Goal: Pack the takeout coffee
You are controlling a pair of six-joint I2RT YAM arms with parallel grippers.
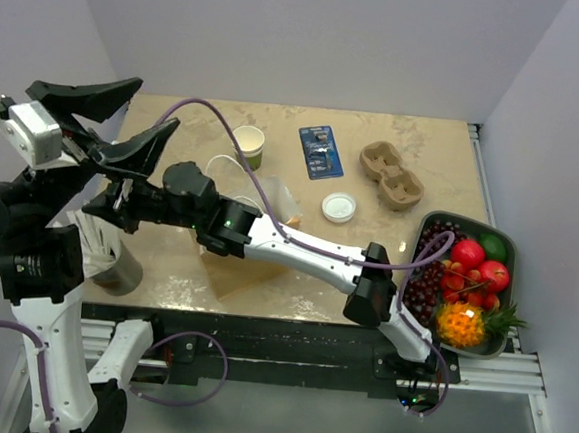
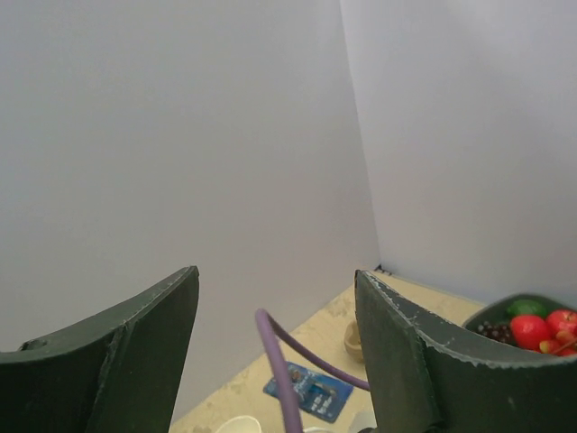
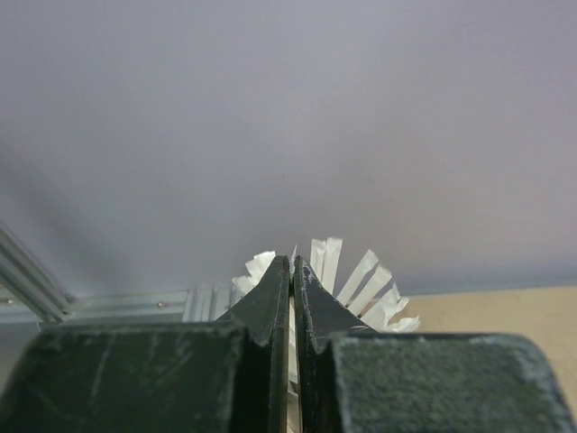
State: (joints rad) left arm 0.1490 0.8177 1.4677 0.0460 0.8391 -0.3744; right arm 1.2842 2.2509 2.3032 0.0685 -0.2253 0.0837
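No lidded cup shows in any view. A green-and-cream paper cup (image 1: 247, 145) stands open, without a lid, at the back of the table. A round white lid (image 1: 338, 207) lies apart from it near the middle. My left gripper (image 1: 106, 122) is raised high at the left, open and empty; it also shows in the left wrist view (image 2: 275, 280). My right arm reaches across to the far left. Its gripper (image 3: 291, 262) is shut on a thin white paper-wrapped stick (image 3: 291, 316) from a fanned bunch of white sticks (image 3: 361, 280).
A brown paper bag (image 1: 251, 264) lies under the right arm. A grey holder (image 1: 120, 268) with white sticks stands at the left front. A blue packet (image 1: 321, 151) and a cardboard cup carrier (image 1: 393, 177) lie at the back. A fruit tray (image 1: 431, 228) sits at the right.
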